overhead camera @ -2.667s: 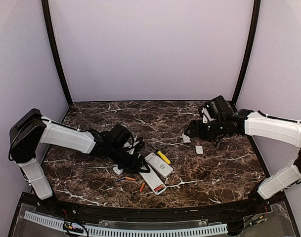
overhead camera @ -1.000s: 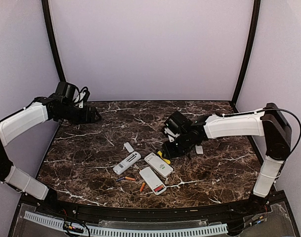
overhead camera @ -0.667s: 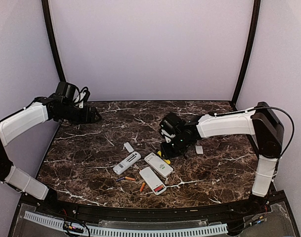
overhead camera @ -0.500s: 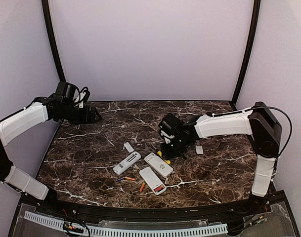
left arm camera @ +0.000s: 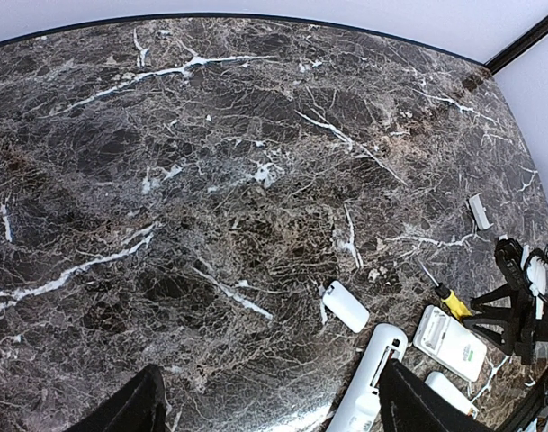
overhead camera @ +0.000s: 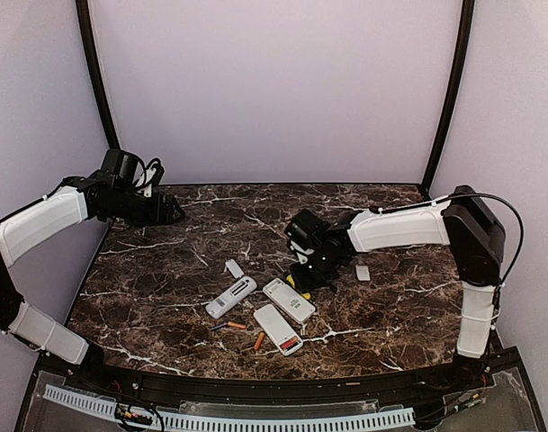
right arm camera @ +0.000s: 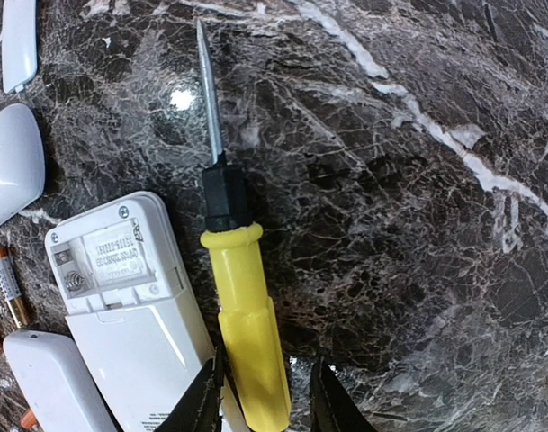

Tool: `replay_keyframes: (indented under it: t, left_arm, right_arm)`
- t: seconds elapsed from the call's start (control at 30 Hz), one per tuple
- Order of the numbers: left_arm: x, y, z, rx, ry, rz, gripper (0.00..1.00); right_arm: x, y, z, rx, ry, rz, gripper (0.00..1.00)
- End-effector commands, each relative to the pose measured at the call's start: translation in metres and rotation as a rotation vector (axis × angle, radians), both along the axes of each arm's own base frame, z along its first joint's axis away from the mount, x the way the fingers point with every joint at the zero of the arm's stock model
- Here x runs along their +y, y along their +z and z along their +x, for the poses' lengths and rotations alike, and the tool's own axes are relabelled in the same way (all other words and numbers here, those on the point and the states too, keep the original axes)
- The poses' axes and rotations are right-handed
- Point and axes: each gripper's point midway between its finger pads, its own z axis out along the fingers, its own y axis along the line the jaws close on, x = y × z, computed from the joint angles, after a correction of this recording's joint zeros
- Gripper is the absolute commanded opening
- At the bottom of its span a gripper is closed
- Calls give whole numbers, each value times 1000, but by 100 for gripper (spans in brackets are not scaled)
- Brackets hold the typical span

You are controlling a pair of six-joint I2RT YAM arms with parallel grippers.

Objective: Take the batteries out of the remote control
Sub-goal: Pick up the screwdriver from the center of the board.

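Observation:
Three white remotes lie front centre: one at left [overhead camera: 231, 296], one in the middle [overhead camera: 289, 300] and one nearest [overhead camera: 278, 328]. Loose orange batteries [overhead camera: 236, 325] lie beside them on the table; one shows at the left edge of the right wrist view [right arm camera: 5, 283]. My right gripper [overhead camera: 302, 273] is low over the yellow-handled screwdriver [right arm camera: 251, 342]. Its fingers [right arm camera: 206, 396] are open on either side of the handle, with a gap on the right. My left gripper [overhead camera: 176, 214] is open and empty at the far back left, well away from the remotes.
A white battery cover [overhead camera: 233, 268] lies behind the left remote, and a smaller one [overhead camera: 363, 272] lies to the right. The middle remote's back [right arm camera: 121, 270] has a screwed label panel. The left wrist view shows mostly bare marble table [left arm camera: 211, 180], with the remotes at lower right.
The left arm has withdrawn from the remotes to the back left. The right arm has swung in from the right and lowered over the screwdriver, still creeping left in the last second.

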Motion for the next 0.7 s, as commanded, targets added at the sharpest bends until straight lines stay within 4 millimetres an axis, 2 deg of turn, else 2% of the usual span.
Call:
replay_keyframes:
  t: [0.0, 0.33, 0.47, 0.67]
  left_arm:
    - [3, -1, -5, 6, -8, 18, 81]
    - [4, 2, -6, -6, -4, 21, 81]
    - [4, 6, -6, -24, -5, 18, 81]
    - [-1, 20, -9, -75, -39, -10, 81]
  right_arm:
    - [4, -2, 3, -17, 15, -19, 30]
    - [2, -10, 6, -22, -4, -39, 21]
    - [0, -10, 7, -32, -17, -45, 12]
    - [-5, 4, 15, -87, -58, -36, 0]
